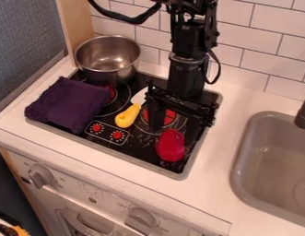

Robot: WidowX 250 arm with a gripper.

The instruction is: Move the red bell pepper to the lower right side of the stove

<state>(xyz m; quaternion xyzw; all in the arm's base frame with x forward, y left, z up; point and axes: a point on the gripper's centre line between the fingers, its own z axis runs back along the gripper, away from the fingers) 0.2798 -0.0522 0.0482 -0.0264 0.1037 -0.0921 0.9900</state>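
The black gripper (173,134) hangs over the right part of the stove (139,151), its two fingers apart. A red bell pepper (171,146) lies on the black stove top near the lower right corner, right by the fingertips and partly between them. Whether either finger touches it, I cannot tell. The pepper's upper end is close under the gripper.
A yellow-handled knife (128,116) lies just left of the gripper, its blade partly hidden. A purple cloth (68,105) covers the stove's left side. Behind it stands a metal pot (108,69). To the right is a grey sink (240,173).
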